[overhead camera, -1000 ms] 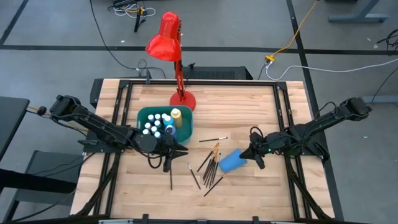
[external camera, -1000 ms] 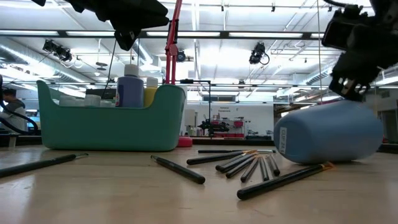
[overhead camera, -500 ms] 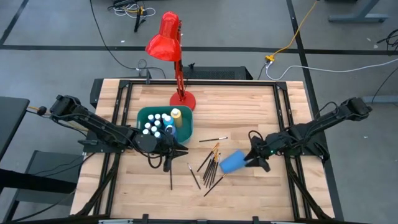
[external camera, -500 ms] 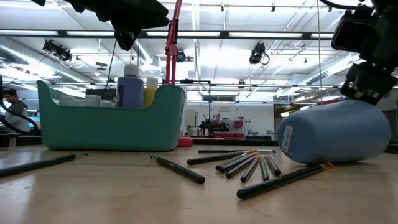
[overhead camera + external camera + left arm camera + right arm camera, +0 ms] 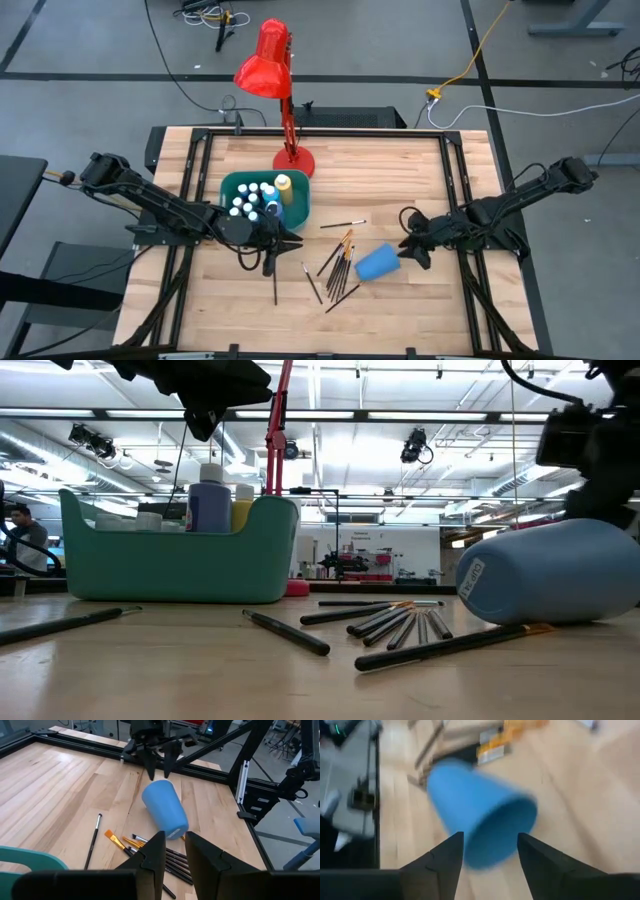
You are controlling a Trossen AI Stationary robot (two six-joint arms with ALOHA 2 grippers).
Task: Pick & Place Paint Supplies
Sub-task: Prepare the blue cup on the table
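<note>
- High view, left side: the left end effector (image 5: 272, 243) hangs at the near edge of the teal bin (image 5: 232, 184); its fingers (image 5: 150, 857) stand a narrow gap apart with nothing between them.
- Inside the bin stand the paint bottles (image 5: 250, 199), white-capped; about eight caps can be counted from above, along with one taller yellow bottle (image 5: 284, 184) at the far right corner. Low view shows a blue-purple bottle (image 5: 209, 500) rising above the bin wall.
- A red desk lamp (image 5: 268, 62) stands on the table (image 5: 400, 170) just behind the bin.
- One dark brush (image 5: 275, 285) lies alone near the left end effector; another brush (image 5: 312, 283) lies to its right.
- Centre of the table: a fanned cluster of brushes (image 5: 341, 265), roughly six or seven, some with orange bristles; a single brush (image 5: 343, 223) lies apart, farther back.
- A blue cup (image 5: 376, 263) lies on its side touching the right edge of the cluster. A small mark shows on its base in the low view, too small to read.
- Right side: the right end effector (image 5: 409, 243) sits just beside the cup, fingers (image 5: 445, 865) about half open just off the cup's mouth, not clamped on it.
- No brand or label text is legible anywhere.
</note>
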